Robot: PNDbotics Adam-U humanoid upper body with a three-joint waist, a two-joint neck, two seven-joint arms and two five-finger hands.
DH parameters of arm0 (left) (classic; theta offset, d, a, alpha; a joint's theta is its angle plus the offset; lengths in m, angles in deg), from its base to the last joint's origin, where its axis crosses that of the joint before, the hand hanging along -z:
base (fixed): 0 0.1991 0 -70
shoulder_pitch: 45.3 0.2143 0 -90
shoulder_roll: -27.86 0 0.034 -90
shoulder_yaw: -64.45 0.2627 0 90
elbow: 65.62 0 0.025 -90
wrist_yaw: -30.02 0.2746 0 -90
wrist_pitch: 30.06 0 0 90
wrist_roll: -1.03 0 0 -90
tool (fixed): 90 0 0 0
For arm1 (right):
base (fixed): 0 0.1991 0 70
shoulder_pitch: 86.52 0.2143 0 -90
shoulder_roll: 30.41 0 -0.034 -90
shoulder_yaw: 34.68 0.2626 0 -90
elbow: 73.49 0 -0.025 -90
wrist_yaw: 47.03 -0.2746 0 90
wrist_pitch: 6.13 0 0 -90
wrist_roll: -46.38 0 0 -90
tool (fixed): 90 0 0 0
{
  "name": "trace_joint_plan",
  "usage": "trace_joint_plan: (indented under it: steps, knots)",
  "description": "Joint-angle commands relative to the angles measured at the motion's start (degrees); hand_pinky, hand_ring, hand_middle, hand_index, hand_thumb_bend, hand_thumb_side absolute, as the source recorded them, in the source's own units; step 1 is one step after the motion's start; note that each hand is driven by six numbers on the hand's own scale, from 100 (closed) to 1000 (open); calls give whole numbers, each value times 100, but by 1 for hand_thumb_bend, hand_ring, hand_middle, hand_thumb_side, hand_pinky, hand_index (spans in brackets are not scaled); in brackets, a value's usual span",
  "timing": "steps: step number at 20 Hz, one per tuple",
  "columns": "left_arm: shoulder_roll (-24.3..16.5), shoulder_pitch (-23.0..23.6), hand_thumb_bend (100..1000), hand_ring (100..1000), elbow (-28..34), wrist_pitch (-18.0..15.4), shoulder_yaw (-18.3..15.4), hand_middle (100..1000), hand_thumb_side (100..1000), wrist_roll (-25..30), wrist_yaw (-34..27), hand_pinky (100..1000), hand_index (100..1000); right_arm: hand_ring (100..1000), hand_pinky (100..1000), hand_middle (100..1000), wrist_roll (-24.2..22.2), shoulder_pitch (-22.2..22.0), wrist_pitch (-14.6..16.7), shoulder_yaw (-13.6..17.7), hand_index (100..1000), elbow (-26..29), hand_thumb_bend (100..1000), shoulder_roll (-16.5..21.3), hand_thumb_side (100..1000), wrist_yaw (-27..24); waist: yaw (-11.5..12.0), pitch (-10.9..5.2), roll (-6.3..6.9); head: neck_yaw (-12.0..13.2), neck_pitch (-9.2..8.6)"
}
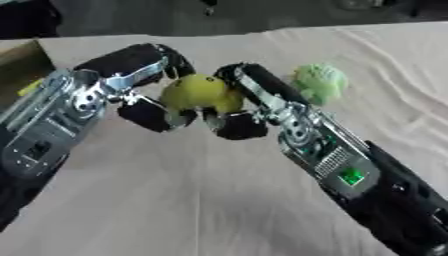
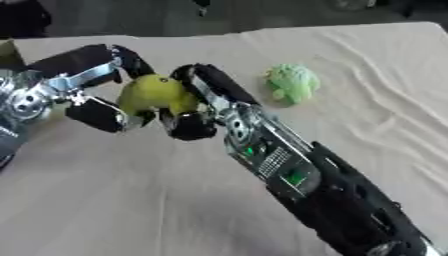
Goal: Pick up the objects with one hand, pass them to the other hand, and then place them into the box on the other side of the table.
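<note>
Sitting between both hands' curled fingers: yellow-green soft toy.

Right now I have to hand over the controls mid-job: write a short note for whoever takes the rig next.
Left hand: fingers curled round the yellow-green soft toy, held above the table.
Right hand: fingers also curled round the same toy, from the other side. This is the handover point; which hand is giving cannot be told.
Light green object: lying on the table cloth just beyond the right hand, untouched.
Box: only a brown edge shows at the far left.
Done: soft toy lifted and brought between both hands.
Left: finish the pass, place the soft toy in the box, then the green object.
</note>
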Motion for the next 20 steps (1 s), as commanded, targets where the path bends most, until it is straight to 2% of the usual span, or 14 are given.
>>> trace_joint_plan:
  steps: [1, 6, 9, 15, 16, 18, 20]
  knots:
    - [-40, -79, 275, 735, 29, 22, -31, 661, 249, -70, 97, 671, 776, 483, 697, 400, -9, 97, 4, 26, 491, 142, 100, 18, 100, 12, 1, -101, -1, 17, -83]
    - [-22, -67, 111, 706, 44, 110, -25, 619, 296, -253, 90, 642, 733, 482, 696, 399, -10, 80, -11, 31, 490, 170, 100, 44, 100, -2, -1, -101, 2, 17, -77]
    - [-42, -59, 100, 695, 99, 146, -25, 610, 346, -343, -30, 628, 727, 482, 695, 399, -6, 70, -23, 36, 490, 177, 100, 53, 100, -6, 2, -100, 6, 16, -70]
    - [-132, -36, 100, 684, 337, 131, -56, 601, 336, -399, -170, 617, 730, 479, 692, 399, 75, 44, -90, 53, 487, 135, 100, 62, 100, -87, 14, -99, 6, 12, -60]
    - [-141, -34, 117, 685, 357, 134, -59, 604, 343, -396, -180, 618, 736, 478, 692, 399, 93, 44, -96, 55, 487, 134, 100, 64, 100, -97, 15, -99, 5, 13, -60]
    - [-152, -29, 271, 707, 377, 127, -58, 646, 407, -374, -169, 637, 782, 477, 690, 399, 123, 41, -107, 55, 486, 133, 100, 66, 100, -117, 17, -99, 4, 15, -59]
    - [-158, -22, 372, 722, 380, 93, -53, 666, 408, -323, -115, 654, 809, 476, 689, 398, 150, 39, -115, 53, 485, 129, 100, 68, 100, -140, 17, -99, 4, 12, -53]
